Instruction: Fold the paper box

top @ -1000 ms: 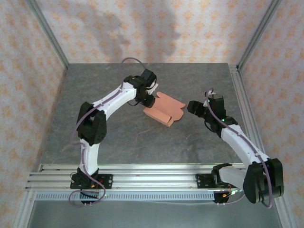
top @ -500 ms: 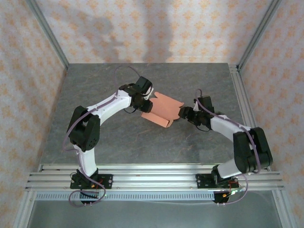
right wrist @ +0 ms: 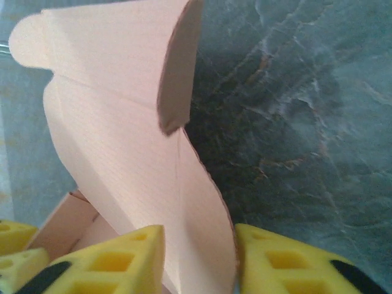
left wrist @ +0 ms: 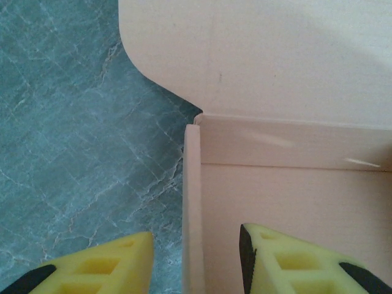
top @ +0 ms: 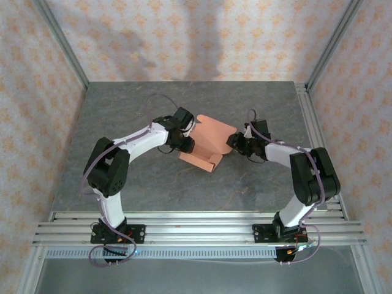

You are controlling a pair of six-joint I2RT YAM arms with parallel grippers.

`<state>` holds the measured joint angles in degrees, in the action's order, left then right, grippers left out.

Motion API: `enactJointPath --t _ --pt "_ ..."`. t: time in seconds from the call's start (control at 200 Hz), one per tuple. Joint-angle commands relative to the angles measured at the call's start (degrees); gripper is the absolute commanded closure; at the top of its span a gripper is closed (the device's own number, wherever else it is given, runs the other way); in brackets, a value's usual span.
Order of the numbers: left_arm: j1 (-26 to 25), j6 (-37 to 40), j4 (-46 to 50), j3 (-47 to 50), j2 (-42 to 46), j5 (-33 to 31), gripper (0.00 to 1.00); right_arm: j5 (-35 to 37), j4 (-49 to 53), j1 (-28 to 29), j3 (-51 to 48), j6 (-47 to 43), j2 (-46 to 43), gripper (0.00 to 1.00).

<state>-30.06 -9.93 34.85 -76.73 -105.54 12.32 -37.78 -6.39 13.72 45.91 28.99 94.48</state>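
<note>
The paper box is salmon-orange card, partly folded, lying mid-table with its lid panel raised. My left gripper is at its left side. In the left wrist view the left gripper stands open astride the box's upright side wall, with a gap on each side of the wall. My right gripper is at the box's right edge. Seen from the right wrist, the right gripper is closing on the curved lid flap, whose edge touches the right finger.
The box rests on a grey marbled table. Aluminium rails run along the near edge, and a rail lines the right side. Patterned walls enclose the back and sides.
My right arm has swung left to the box and its jaws are closing on the flap. The lid panel has risen. My left gripper has shifted slightly nearer with the box.
</note>
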Motion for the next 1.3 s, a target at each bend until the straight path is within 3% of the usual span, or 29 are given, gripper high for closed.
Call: enactJointPath --t 0.0,0.195,0.31,0.556,0.846,1.296 --pt "-0.67 -3.60 -1.89 2.15 3.09 0.13 0.58 -2.59 -5.74 -0.09 1.99 -3.10 0.76 0.75" --pt "-0.70 -11.52 -5.61 5.92 6.64 -0.64 0.56 -6.14 -9.47 -0.12 2.82 -17.77 0.12 0.95" --pt "-0.68 -16.41 -7.77 8.26 10.44 -4.71 0.51 -9.80 -18.06 -0.09 0.71 -22.73 -0.50 0.96" --pt "-0.60 -19.40 -5.31 9.67 11.60 -8.69 0.49 -23.48 -16.93 -0.09 4.94 -34.56 3.22 1.00" --pt "-1.12 -22.83 -2.39 9.66 8.19 -12.17 0.64 -27.44 -17.07 -0.09 8.29 -35.94 5.87 1.00" --pt "-1.62 -25.27 -4.33 10.71 2.89 -11.67 0.71 -25.08 -10.86 -0.12 11.84 -38.50 8.17 1.00"
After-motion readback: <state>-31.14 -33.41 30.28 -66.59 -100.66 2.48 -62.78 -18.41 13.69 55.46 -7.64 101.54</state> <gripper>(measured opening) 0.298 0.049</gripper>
